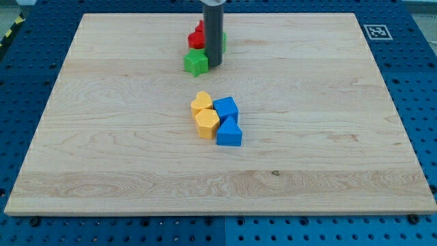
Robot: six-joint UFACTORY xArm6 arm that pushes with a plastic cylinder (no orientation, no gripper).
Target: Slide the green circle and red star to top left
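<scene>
My tip (214,65) rests on the board near the view's top centre, touching the right side of a green star (195,63). Just above that star is a red block cluster (196,37); its shapes are hard to make out, and one may be the red star. A green block (223,42), possibly the green circle, peeks out from behind the rod on its right and is mostly hidden.
A yellow heart (201,102), a yellow hexagon (207,123), a blue cube (225,108) and a blue triangle (229,132) sit bunched at the board's centre. A black-and-white marker (377,31) lies at the top right corner. The wooden board (102,157) is ringed by blue pegboard.
</scene>
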